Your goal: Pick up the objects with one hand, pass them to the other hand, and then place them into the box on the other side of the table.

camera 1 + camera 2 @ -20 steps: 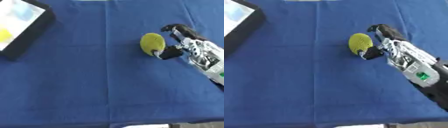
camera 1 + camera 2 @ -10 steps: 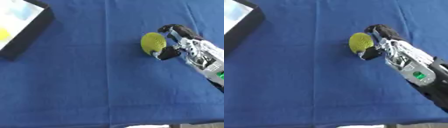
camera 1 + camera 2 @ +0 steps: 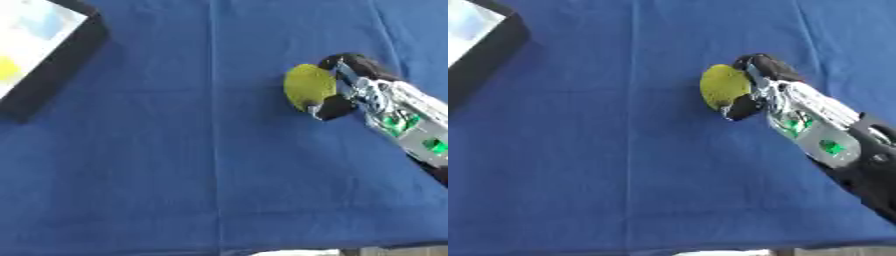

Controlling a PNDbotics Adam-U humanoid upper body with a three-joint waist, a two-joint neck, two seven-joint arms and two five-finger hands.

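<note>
Grip closed: your right hand (image 3: 759, 85) now has its fingers (image 3: 743, 106) curled round the yellow-green ball (image 3: 723, 86), at 2 o'clock on the blue worktop (image 3: 175, 165). A second ago they sat just beside it, less wrapped. Ball looks secured, so I'd judge pickup is about done and the handover comes next. Left hand isn't in view; you'll need to bring it in. Box (image 3: 54, 55) sits well apart at 10 o'clock, something yellow already inside.
</note>
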